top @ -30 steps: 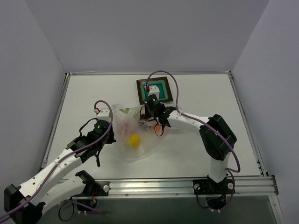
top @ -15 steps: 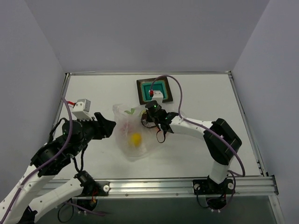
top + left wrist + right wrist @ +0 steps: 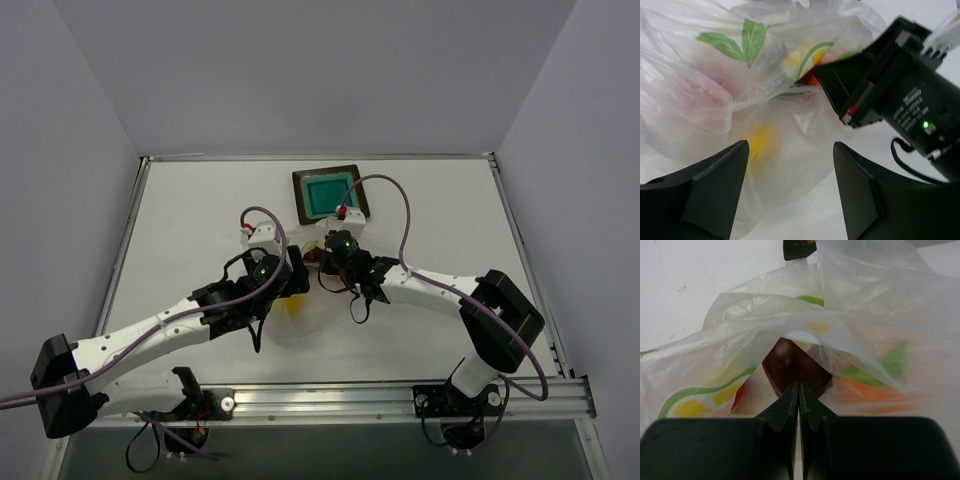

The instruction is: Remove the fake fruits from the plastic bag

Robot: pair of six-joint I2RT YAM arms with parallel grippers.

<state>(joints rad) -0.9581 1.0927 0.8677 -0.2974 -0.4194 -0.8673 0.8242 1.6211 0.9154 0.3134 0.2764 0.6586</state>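
The plastic bag [image 3: 715, 75] lies crumpled at the table's middle, mostly under both arms in the top view [image 3: 300, 316]. A yellow fake fruit [image 3: 757, 141] glows through its film, also visible from above [image 3: 291, 303]. My left gripper [image 3: 790, 167] is open, its fingers [image 3: 715, 190] spread above the bag, with the yellow fruit seen between the tips. My right gripper [image 3: 799, 387] is shut, tips at the bag's mouth right before a dark maroon fruit [image 3: 792, 365]. Whether film is pinched between them does not show. An orange fruit [image 3: 872, 390] and a red one [image 3: 738, 397] show through the plastic.
The square teal tray [image 3: 298, 198] with a dark rim stands just beyond the bag; its corner [image 3: 799, 247] shows in the right wrist view. The right gripper's black body [image 3: 880, 95] sits close to the left gripper, at its upper right.
My left arm swung in from the left side to the bag and its gripper opened. The right gripper stayed shut at the bag's mouth, shifting slightly forward.
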